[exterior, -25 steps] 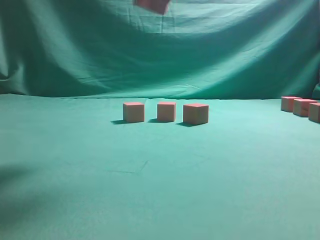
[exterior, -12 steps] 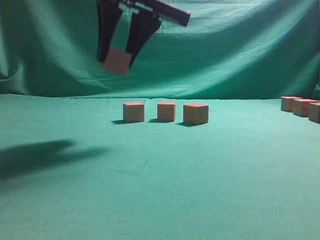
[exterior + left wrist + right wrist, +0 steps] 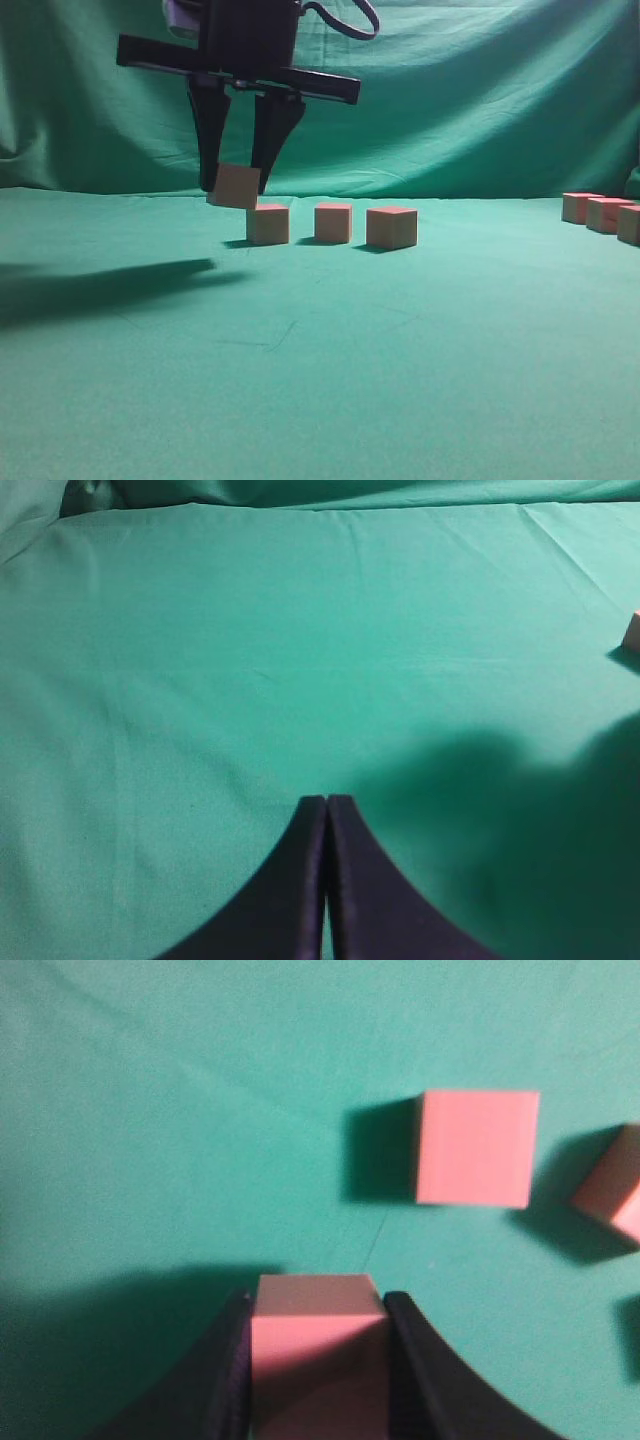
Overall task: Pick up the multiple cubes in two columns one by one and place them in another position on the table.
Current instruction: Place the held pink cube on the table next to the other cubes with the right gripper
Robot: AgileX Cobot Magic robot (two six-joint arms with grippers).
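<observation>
Cubes sit in a row on the green tabletop; just left, seemingly airborne, the right pincer clamps another cube; left pincer together.

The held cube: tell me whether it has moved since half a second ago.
Yes. In the exterior view the held cube, clamped in the right gripper, has come down from high against the backdrop to just above and left of the leftmost cube of the row.

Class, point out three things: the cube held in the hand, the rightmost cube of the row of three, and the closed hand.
Held cube (image 3: 236, 187): exterior view, its front face.
Rightmost row cube (image 3: 391, 229): exterior view, front face.
Closed left hand (image 3: 326, 802): left wrist view, fingertips.
</observation>
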